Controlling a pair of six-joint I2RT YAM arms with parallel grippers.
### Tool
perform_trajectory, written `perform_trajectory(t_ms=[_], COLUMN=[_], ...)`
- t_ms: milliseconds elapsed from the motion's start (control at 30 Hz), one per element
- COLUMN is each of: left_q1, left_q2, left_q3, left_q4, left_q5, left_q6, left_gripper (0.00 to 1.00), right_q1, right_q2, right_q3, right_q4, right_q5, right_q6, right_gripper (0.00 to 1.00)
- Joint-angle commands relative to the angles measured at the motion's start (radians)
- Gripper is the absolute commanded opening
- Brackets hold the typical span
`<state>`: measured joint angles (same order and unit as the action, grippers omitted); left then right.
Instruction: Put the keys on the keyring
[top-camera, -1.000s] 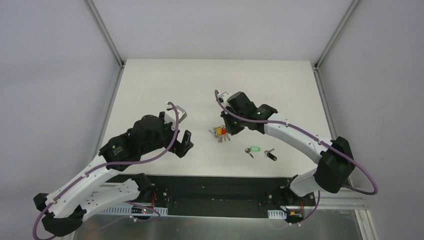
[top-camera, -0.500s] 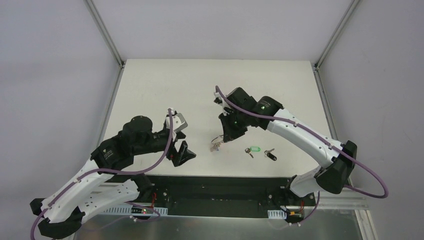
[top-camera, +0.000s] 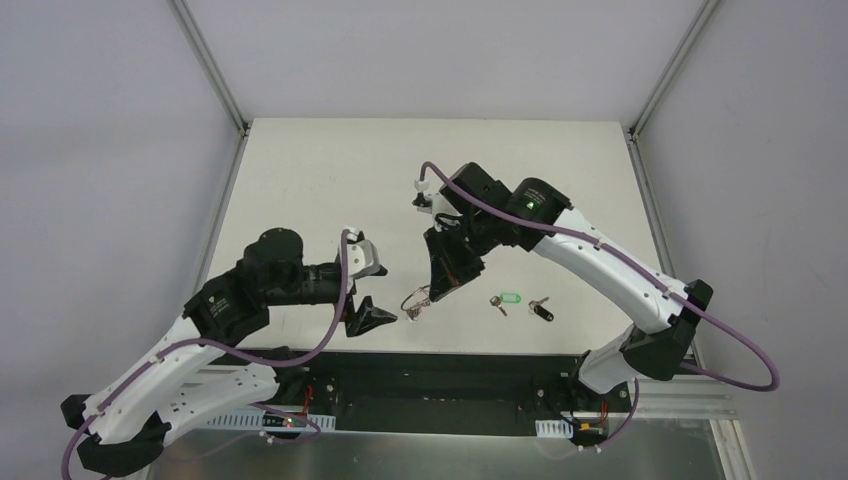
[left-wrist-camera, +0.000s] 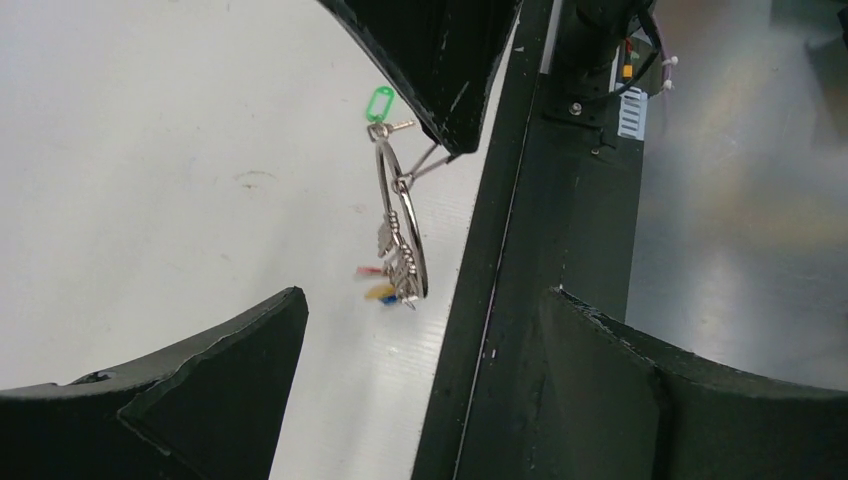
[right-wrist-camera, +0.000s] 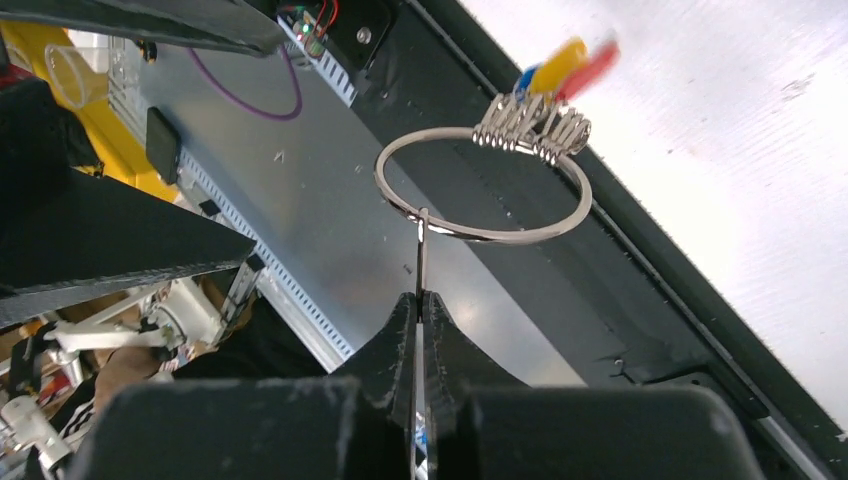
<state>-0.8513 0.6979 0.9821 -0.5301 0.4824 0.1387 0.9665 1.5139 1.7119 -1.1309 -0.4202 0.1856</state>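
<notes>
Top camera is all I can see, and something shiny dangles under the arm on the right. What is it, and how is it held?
Observer: A keyring. The right wrist camera shows the right gripper shut on a thin metal stem that sticks out from the ring.
Operator: Is anything hanging on it?
Observer: Yes, a bunch of keys on the side away from the grip, with yellow, red and blue heads.
Operator: And the other arm?
Observer: Its wrist camera shows the left gripper open, with the ring nearly edge-on ahead, just beyond the tips of its jaws.
</notes>
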Motion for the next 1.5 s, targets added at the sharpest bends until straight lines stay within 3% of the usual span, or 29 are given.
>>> perform_trajectory(t_ms=[0, 267, 667, 1200, 1467], left_q1=[-0.004, -0.004, -0.005, -0.005, -0.006], left_q2=[-0.043, -0.074, -0.126, -0.159, -0.146], left_q3=[0.005, -0.023, -0.087, -0.116, -0.114], left_q4=[0.068, 0.094, 0.156, 0.173, 0.174], left_q5=[0.036, 0.12, 0.114, 0.098, 0.106], left_q6=[0.084, 0.126, 0.161, 0.174, 0.171], left_gripper=[0.86, 0.85, 0.82, 0.62, 0.42], right_q1=[0.031, 0.065, 0.103, 0.128, 0.134], right_q2=[0.02, 0.056, 0.155, 0.191, 0.19], right_q3=[0.064, 0.138, 0.271, 0.341, 0.355], right_q4=[-0.06, -0.049, -0.079, -0.064, -0.067], right_q5=[-0.093, -0.13, -0.157, -0.157, -0.153], right_q6=[0.057, 0.14, 0.194, 0.245, 0.254], right_gripper=[0.0, 0.0, 0.0, 0.0, 0.0])
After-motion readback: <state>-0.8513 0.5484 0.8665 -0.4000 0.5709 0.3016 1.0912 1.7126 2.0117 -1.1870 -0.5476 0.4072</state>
